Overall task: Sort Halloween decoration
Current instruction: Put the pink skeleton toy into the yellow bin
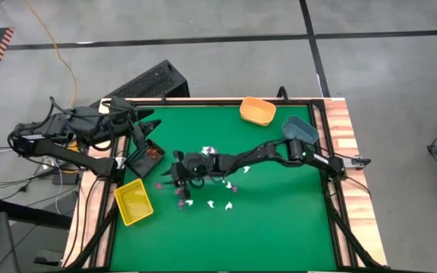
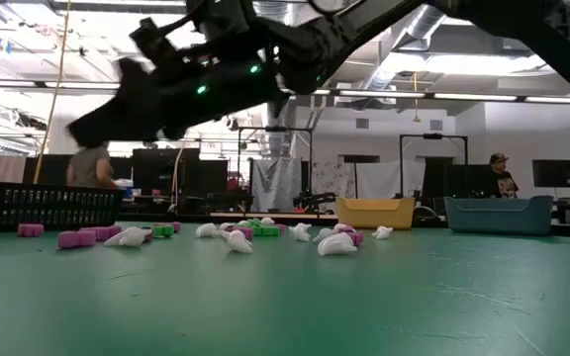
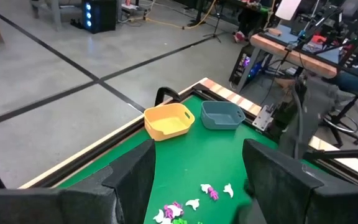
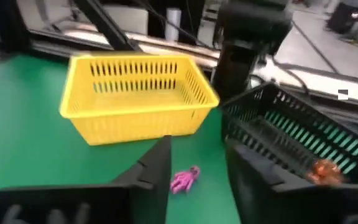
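Note:
Several tiny Halloween decorations (image 1: 211, 199), white, purple and green, lie scattered on the green table (image 1: 279, 220); the low view shows them in a row (image 2: 236, 237). My right gripper (image 1: 174, 176) reaches across to the middle left and hovers open (image 4: 197, 155) above a purple trinket (image 4: 184, 179) that lies on the table just ahead of its fingers. Beyond it stand the yellow bin (image 4: 135, 93) and the black bin (image 4: 291, 134), which holds reddish-orange trinkets (image 4: 324, 171). My left gripper (image 1: 144, 121) waits open (image 3: 197, 162) above the far left corner.
An orange bin (image 1: 257, 111) and a blue bin (image 1: 300, 129) stand at the far right of the table. The yellow bin (image 1: 133, 202) and black bin (image 1: 146, 157) sit along the left edge. Wooden rails (image 1: 351, 174) border the table. People stand in the room behind (image 2: 92, 163).

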`<action>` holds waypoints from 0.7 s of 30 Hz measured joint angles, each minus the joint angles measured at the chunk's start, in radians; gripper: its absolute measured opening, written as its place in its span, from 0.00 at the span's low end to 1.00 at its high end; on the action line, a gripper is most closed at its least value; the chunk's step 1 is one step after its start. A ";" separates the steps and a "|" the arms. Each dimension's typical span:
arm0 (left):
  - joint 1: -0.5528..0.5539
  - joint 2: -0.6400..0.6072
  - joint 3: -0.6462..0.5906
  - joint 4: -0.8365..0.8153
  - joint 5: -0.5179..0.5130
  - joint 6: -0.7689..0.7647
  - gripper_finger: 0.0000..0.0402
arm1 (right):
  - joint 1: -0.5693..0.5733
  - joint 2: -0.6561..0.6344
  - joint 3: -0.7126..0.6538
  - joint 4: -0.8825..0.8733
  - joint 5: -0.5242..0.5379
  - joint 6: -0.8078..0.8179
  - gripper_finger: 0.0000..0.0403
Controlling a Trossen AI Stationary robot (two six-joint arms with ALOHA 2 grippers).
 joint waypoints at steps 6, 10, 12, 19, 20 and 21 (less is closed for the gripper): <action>0.000 0.000 0.000 -0.008 -0.002 0.001 0.58 | 0.025 0.040 0.003 0.051 0.071 -0.005 0.51; 0.000 0.001 0.000 -0.007 -0.003 0.001 0.58 | 0.021 0.087 0.047 0.058 0.071 0.035 0.54; 0.000 0.001 0.000 -0.007 -0.003 0.001 0.58 | 0.021 0.117 0.087 0.058 0.070 0.055 0.54; 0.000 0.001 0.000 -0.009 -0.004 0.001 0.58 | 0.029 0.210 0.260 -0.032 0.069 0.067 0.54; 0.000 0.001 0.000 -0.014 -0.003 0.001 0.58 | 0.027 0.223 0.281 -0.045 0.069 0.067 0.54; 0.000 0.001 0.000 -0.017 -0.003 0.001 0.58 | 0.027 0.231 0.297 -0.059 0.069 0.068 0.54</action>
